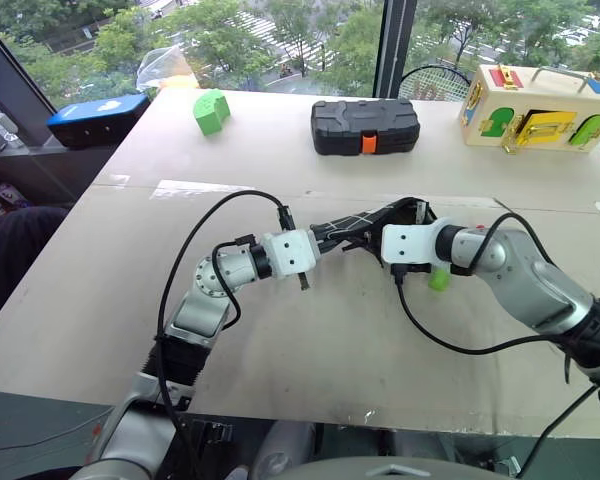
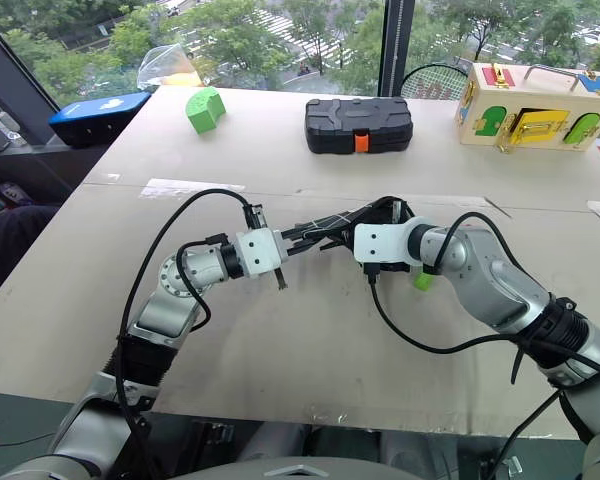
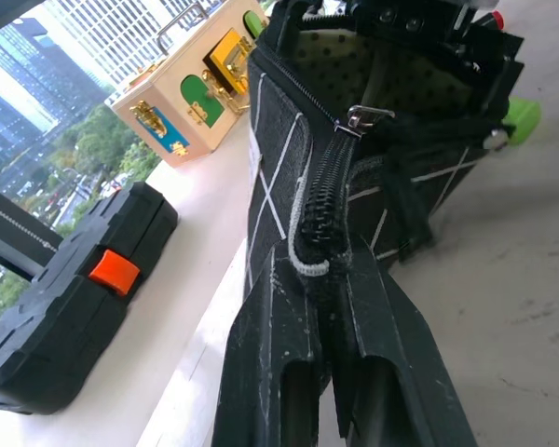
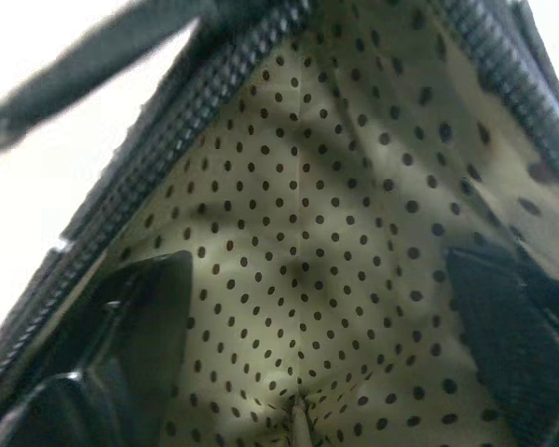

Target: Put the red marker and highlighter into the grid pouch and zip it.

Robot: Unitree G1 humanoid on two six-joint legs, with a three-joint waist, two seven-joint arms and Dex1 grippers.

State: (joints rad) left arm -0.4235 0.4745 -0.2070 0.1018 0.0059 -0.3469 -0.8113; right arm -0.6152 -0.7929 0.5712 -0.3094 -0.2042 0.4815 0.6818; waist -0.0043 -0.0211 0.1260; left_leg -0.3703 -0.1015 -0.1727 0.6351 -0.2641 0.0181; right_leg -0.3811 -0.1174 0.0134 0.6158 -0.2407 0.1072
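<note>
- Step in hand, as I judge it: loading. The grid pouch (image 1: 365, 226) sits lifted off the worktop (image 1: 310, 340) around its middle, between the two arms, mouth unzipped.
- Left claw (image 3: 340, 279) is clenched on the pouch's zipper end, pinching the fabric seam just behind the closed stretch of teeth; it holds the pouch up roughly level.
- Right claw (image 4: 307, 307) is inside the pouch mouth, fingers spread apart against the tan dotted lining, nothing between them. Released, then.
- Highlighter (image 1: 439, 279): light-green stub lying on the worktop just below the right wrist, beside the pouch and still outside it.
- Red marker: a small red tip (image 3: 497, 19) peeps past the pouch's far rim in the left wrist view; I cannot tell whether it lies inside the pouch or behind it.
- Next move likely calls for drawing the right claw out of the mouth without dragging the lining, then reaching down for the highlighter while the left grip stays firm.
- Zip pull (image 3: 365, 116) sits partway along; most of the mouth is open.
- Hard to read: the pouch's bottom is covered by the right wrist in the head views; the pouch interior near the fingers is dim.
- Black hard case (image 1: 365, 126) and green block (image 1: 211, 110) stand near the far edge, well apart.
</note>
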